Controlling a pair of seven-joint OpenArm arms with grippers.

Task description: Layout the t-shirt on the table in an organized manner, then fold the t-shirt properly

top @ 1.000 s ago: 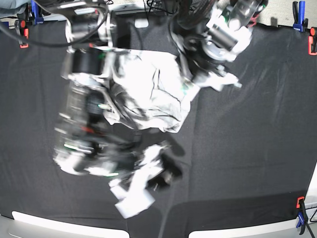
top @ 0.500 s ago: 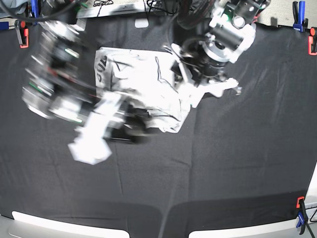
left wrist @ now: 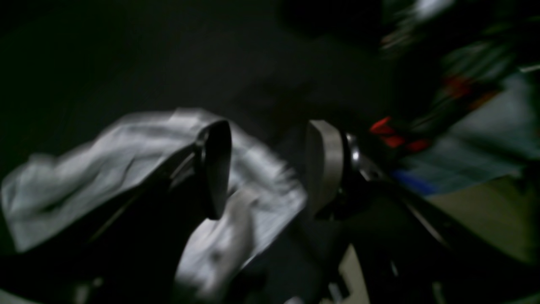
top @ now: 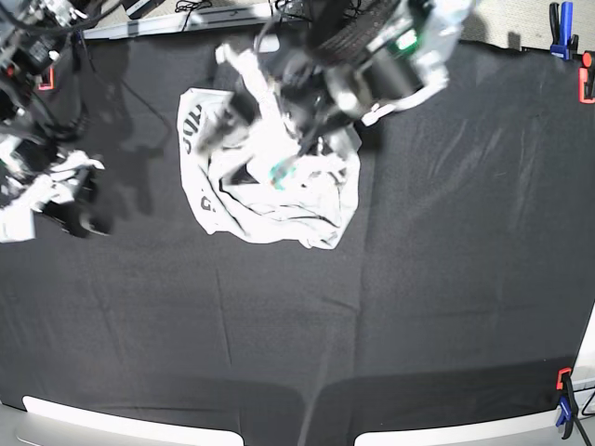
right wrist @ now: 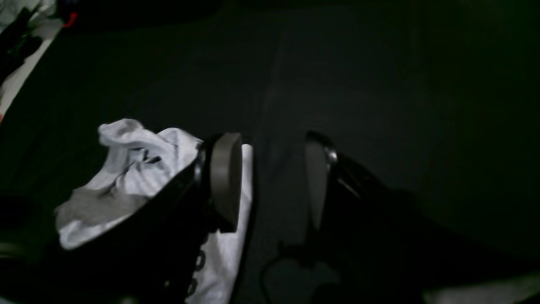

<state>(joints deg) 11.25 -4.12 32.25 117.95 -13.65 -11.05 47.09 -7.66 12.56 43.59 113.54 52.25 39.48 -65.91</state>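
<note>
White cloth, the t-shirt (top: 270,181), lies crumpled on the table (top: 446,279); left gripper (left wrist: 265,169) gapes over it, holding nothing; right gripper (right wrist: 270,177) spread empty, shirt beside its left finger.

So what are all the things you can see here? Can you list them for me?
t-shirt: one, white with dark lettering, crumpled in a heap at the far middle of the table.
table: one, covered in black creased cloth, filling the base view.
clamps: several, red and blue, at the table's edges and corners.
left gripper: one, dark with pale pads, jaws apart, above the shirt; shirt cloth lies below and behind the gap, nothing visibly gripped.
right gripper: one, dark with pale pads, jaws apart, only bare black cloth between them, shirt off to one side.
</note>
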